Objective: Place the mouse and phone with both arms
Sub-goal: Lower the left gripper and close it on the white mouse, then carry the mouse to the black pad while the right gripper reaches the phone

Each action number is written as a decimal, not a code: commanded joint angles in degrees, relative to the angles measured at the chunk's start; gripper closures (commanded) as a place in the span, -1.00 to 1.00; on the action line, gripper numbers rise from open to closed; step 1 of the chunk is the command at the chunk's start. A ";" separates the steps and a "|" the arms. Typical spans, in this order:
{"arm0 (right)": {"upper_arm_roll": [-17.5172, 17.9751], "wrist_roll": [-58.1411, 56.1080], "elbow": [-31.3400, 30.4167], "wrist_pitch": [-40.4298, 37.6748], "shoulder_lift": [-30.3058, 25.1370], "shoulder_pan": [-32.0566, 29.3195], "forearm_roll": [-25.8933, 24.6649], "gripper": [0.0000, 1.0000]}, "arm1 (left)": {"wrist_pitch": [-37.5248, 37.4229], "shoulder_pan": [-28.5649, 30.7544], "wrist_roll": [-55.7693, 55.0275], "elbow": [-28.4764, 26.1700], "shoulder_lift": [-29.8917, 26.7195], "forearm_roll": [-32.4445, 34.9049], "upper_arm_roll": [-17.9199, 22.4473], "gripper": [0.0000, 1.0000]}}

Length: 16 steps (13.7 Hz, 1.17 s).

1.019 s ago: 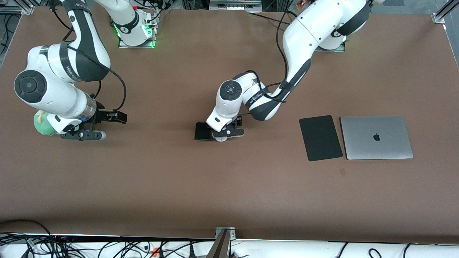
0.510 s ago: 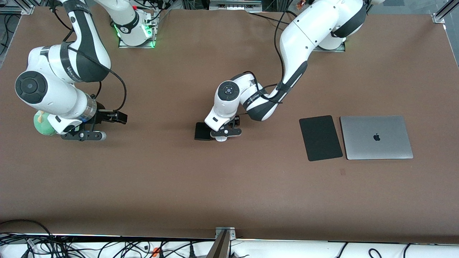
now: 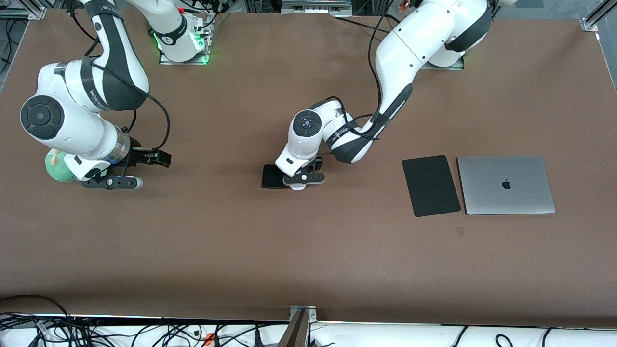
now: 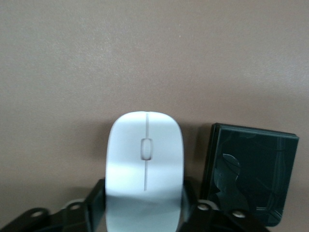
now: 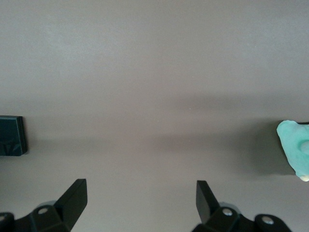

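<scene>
Two arms work a wide brown table (image 3: 308, 260); its largest loose things, a closed grey laptop (image 3: 505, 184) and a flat black mouse pad (image 3: 431, 185), lie side by side at middle right of the front view, well apart from the action. At centre frame the left gripper (image 3: 300, 181) is closing on the flanks of the white mouse (image 4: 144, 166), whose long axis runs straight out from the wrist. Just beside it lies the phone (image 3: 272, 176), apart from the mouse and the nearest obstacle when lifting. At middle left the right gripper (image 3: 112, 182) waits, fingers spread over bare table, beside a green plush toy (image 3: 55, 166).
</scene>
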 commanded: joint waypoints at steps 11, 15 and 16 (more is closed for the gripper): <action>-0.03 0.66 0.64 0.87 1.16 0.21 0.54 -1.00 | -1.01 18.81 15.98 -12.75 -11.66 1.25 -4.70 0.73; -0.03 5.38 0.64 4.12 2.57 3.45 0.71 -1.00 | -0.93 30.51 18.11 -24.52 -19.57 1.51 -8.76 0.73; -0.03 7.15 0.64 5.00 3.00 5.20 0.71 -1.00 | -0.32 32.44 18.11 -28.12 -21.50 1.69 -8.76 0.73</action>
